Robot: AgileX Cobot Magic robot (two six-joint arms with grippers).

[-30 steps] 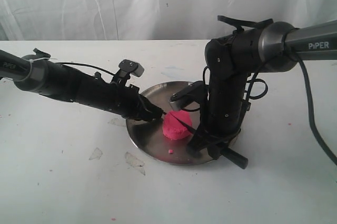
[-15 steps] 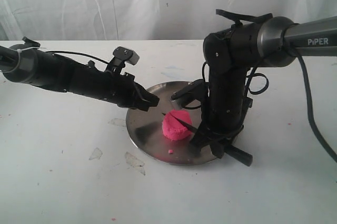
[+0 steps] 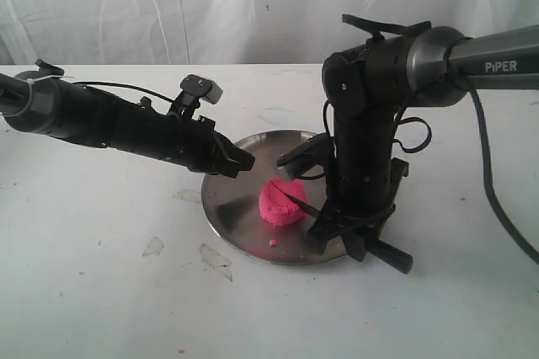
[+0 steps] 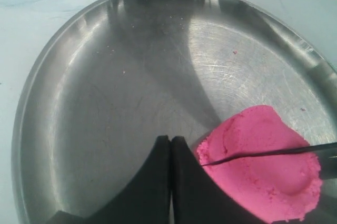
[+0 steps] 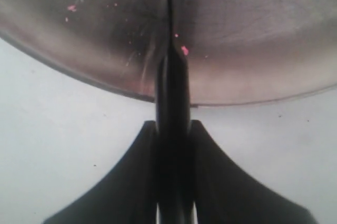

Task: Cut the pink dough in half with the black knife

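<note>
Exterior view: right gripper (image 3: 352, 226) pinches the knife (image 3: 296, 200), whose blade lies across the top of the dough (image 3: 282, 202) on the plate (image 3: 226, 207); the dough reads as one lump, so the cut appears begun, not finished. Left gripper (image 3: 242, 162) hovers over the plate to the left of the dough.

Left wrist view: left jaws pressed together, empty; dough just past their tips, the blade resting along its dented top.

Right wrist view: right jaws clamp the handle; blade runs straight ahead over the plate. Dough not visible here.
</note>
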